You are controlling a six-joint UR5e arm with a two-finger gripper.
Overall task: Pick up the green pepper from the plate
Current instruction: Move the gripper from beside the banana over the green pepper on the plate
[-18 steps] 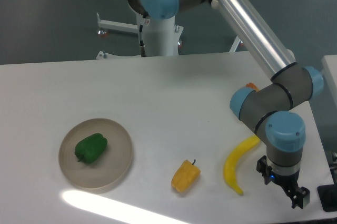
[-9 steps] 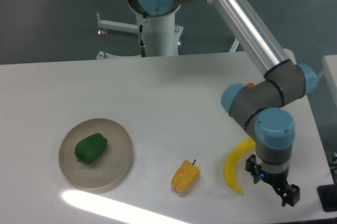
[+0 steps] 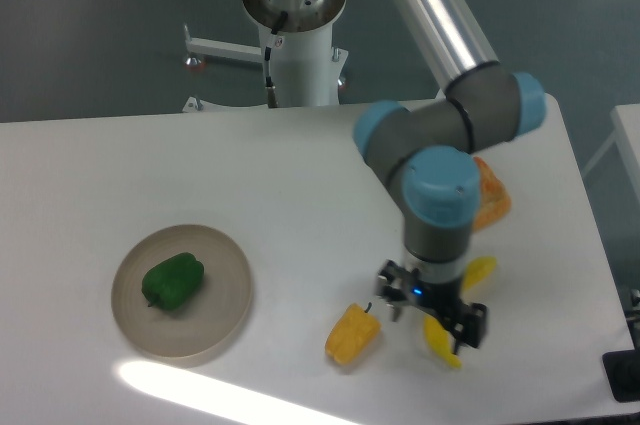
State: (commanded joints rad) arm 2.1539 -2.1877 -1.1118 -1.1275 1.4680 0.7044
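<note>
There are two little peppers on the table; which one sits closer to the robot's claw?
The yellow-orange pepper, lying bare on the table just left of the gripper. The green pepper sits far off on the plate.

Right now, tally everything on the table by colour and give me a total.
Green: 1, the green pepper
Beige: 1, the plate
Yellow-orange: 1, the yellow pepper
Yellow: 1, the banana, partly hidden by the arm
Orange: 1, an orange item, kind unclear
Total: 5
</note>
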